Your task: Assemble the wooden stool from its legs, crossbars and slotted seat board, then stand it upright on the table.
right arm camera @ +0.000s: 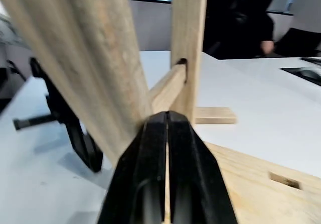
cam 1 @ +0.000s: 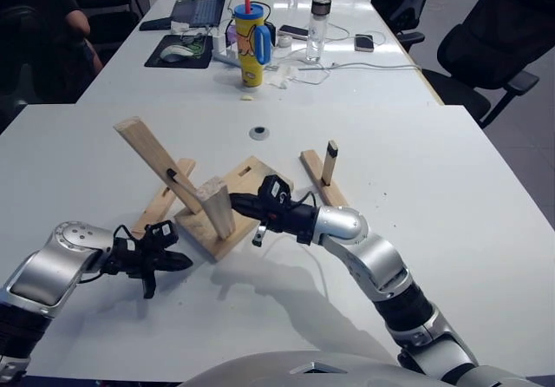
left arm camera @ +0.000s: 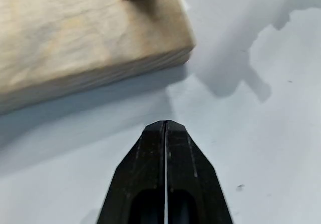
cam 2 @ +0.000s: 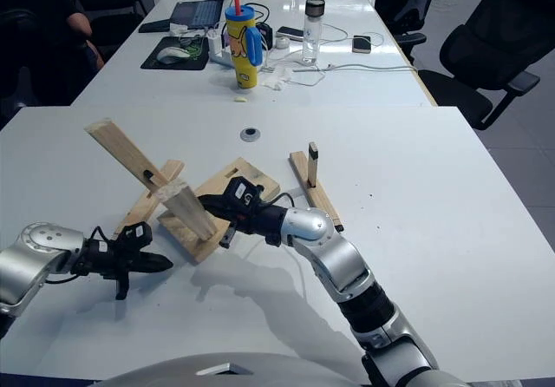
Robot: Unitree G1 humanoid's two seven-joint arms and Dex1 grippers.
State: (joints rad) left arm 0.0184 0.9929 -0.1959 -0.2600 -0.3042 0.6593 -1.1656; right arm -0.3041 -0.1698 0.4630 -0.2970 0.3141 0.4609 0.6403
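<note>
Wooden stool, half built: its slotted seat board (cam 1: pixel 245 176) lies flat on the white table (cam 1: pixel 460 205), directly under the right claw (cam 1: pixel 234 201). That claw's two fingers are pressed together with nothing between them, and their tips touch a leg (cam 1: pixel 217 209) that stands tilted out of the board just ahead of them. Past this leg, farther from the right claw, a second leg (cam 1: pixel 149 150) leans steeply, and a crossbar (right arm camera: pixel 168 87) joins the two. The left claw (cam 1: pixel 184 264) is low over the table, its fingers closed tight and empty, with the tips just short of the board's near corner. Another leg (cam 1: pixel 160 200) lies flat on the table beyond the left claw, beside the board. To the outer side of the right claw, a fourth leg (cam 1: pixel 314 172) lies flat with a second crossbar (cam 1: pixel 330 163) standing upright in it
</note>
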